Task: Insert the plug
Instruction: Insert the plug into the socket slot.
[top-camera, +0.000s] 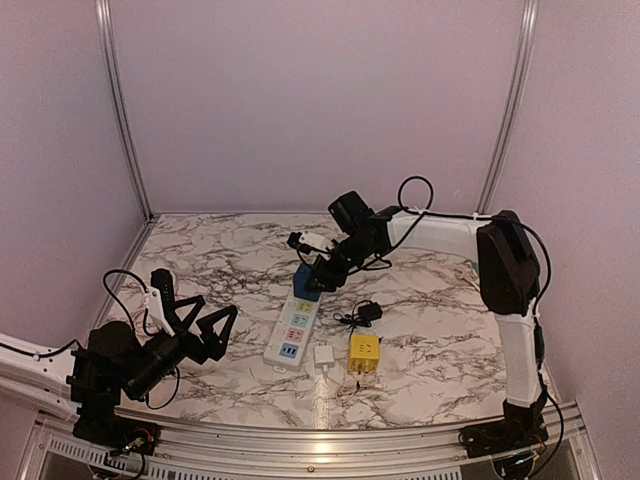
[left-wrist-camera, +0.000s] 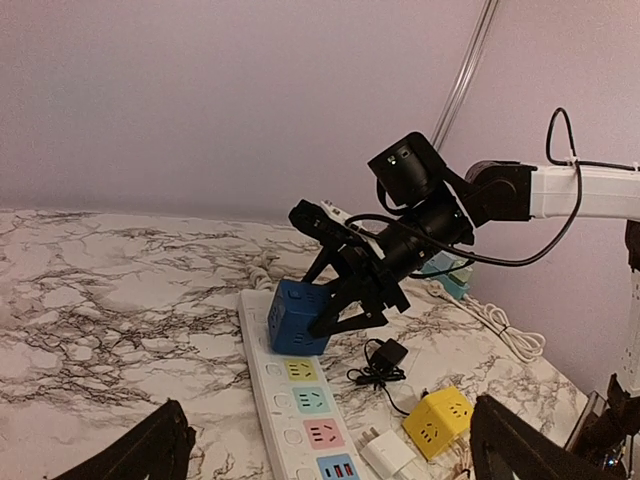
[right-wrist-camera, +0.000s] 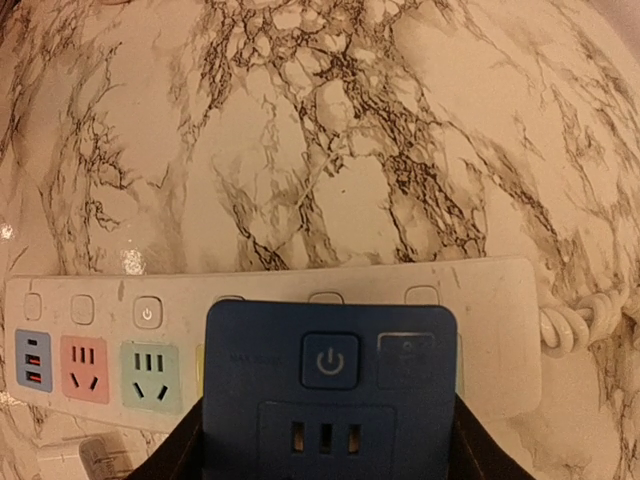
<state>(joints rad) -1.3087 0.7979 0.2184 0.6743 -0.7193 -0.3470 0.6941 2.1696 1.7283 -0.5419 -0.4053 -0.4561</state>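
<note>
Blue cube plug fills the bottom of your right wrist view, power button and one socket face turned to the lens. Dark fingers press against both of its sides.

- Right gripper: closed on the blue cube plug at middling width, arm reached across from the right side of the tabletop.
- Plug position: it sits on the far end of the white power strip, over the sockets beyond the green one. From the left wrist view it rests on the strip's top face with a slight tilt. You cannot tell whether its prongs are seated.
- Strip: lies lengthwise near the middle of the tabletop, coloured sockets uncovered along its near half: yellow, green, pink, then a blue USB panel at the near end. Its white cord bunches at the far end.
- Left gripper: jaws spread wide, holding nothing, raised on the left side, well apart from the strip and pointed toward it.
- Other items, right of the strip's near end: small white adapter just beside the strip, yellow cube beside that, black adapter with a thin coiled lead a little farther back.
</note>
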